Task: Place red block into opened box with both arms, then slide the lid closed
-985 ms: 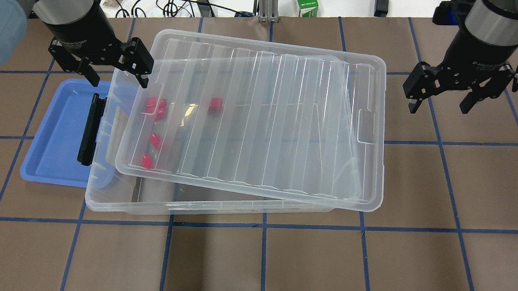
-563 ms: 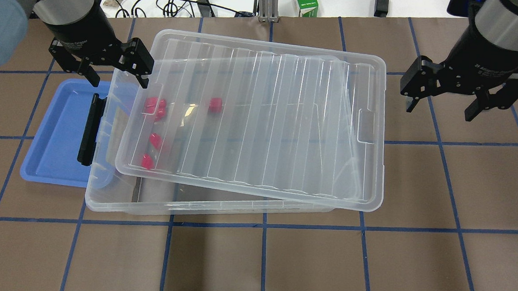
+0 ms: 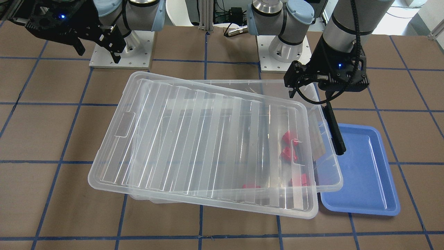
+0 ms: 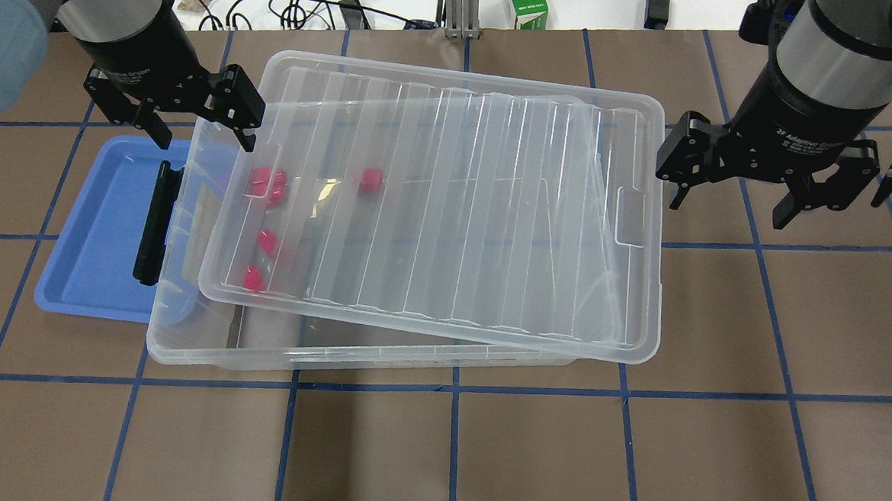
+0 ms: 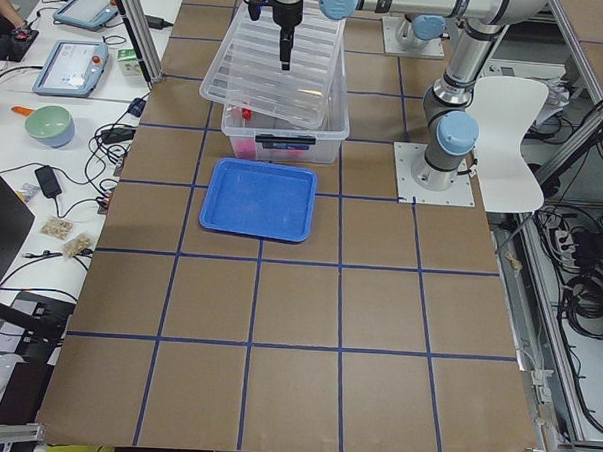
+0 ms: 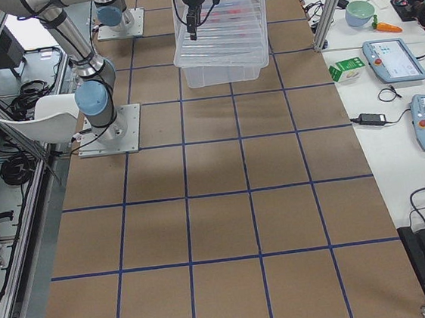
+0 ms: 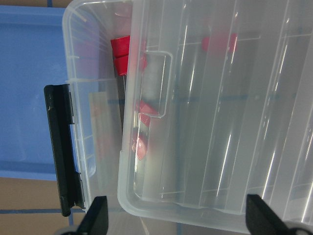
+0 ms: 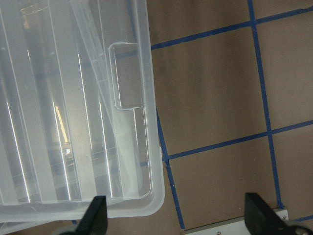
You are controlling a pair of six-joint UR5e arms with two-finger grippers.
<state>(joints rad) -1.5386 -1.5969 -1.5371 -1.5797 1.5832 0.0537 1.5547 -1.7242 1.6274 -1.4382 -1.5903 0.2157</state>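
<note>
Right hand (image 4: 729, 213) open near lid (image 4: 448, 205) — left hand (image 4: 206, 145) open too.

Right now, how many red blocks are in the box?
5, in the box under the lid's left end: two touching red blocks, one right of them, two nearer. Others may be hidden.

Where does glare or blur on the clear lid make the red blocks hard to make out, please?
Left wrist view: white streaks on the lid and ribbing smear the red blocks; overhead view: blocks look crisp, one glint beside them; front-facing view: ribs break their outlines.
</note>
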